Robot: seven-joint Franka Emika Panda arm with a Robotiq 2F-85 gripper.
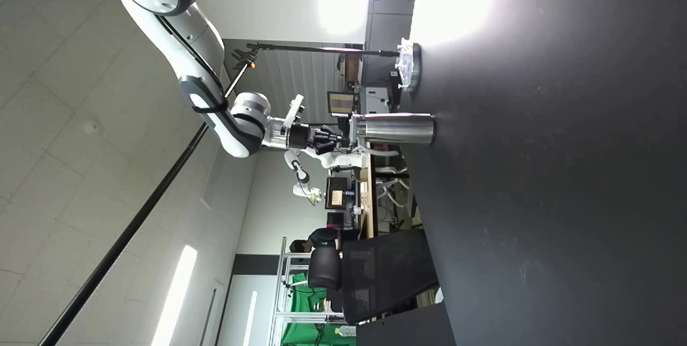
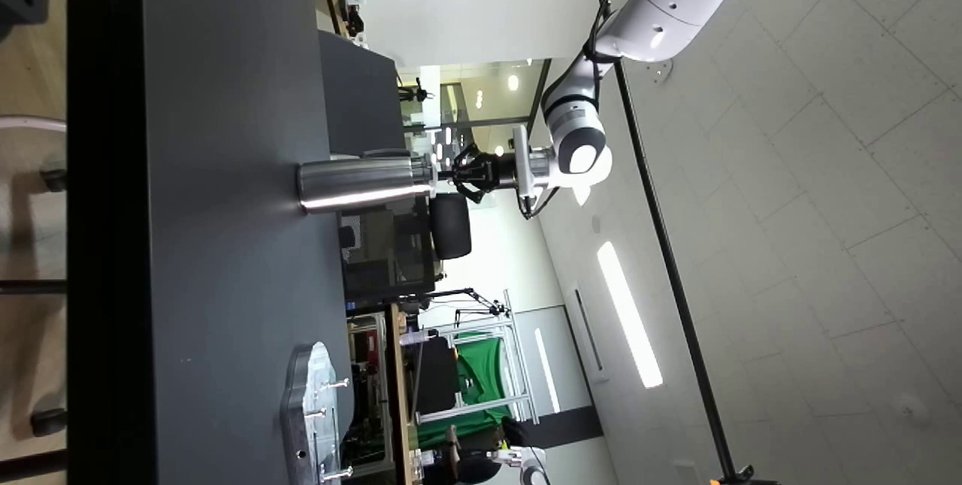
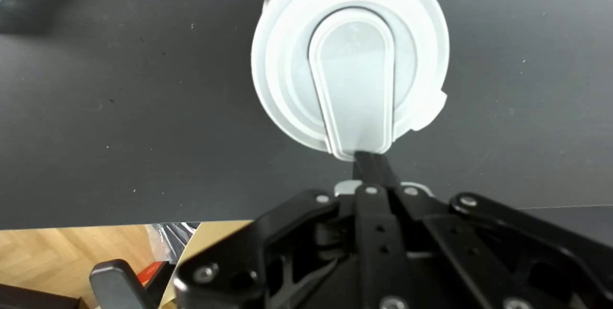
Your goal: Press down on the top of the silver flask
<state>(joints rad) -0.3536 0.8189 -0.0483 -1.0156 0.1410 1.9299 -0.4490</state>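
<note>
Surface point(image 1: 536, 174): black, matt. Fixture point(image 2: 319, 425): pale plate with metal pegs on a dark base, standing well apart from the silver flask point(image 1: 400, 128). Office chair point(image 1: 389, 273): black, mesh-backed, beyond the edge of the surface. Lamp point(image 1: 344, 0): glaring panel in the background.

Silver flask: shiny plain metal, cylindrical, taller than wide, upright on the surface in both exterior views. Lid point(image 3: 349, 55): whitish, round, bearing a tapering flap point(image 3: 357, 93).

Claw point(image 2: 445, 175): fingers pressed together, grasping nothing; tips at the flap's narrow end, apparently touching it.
</note>
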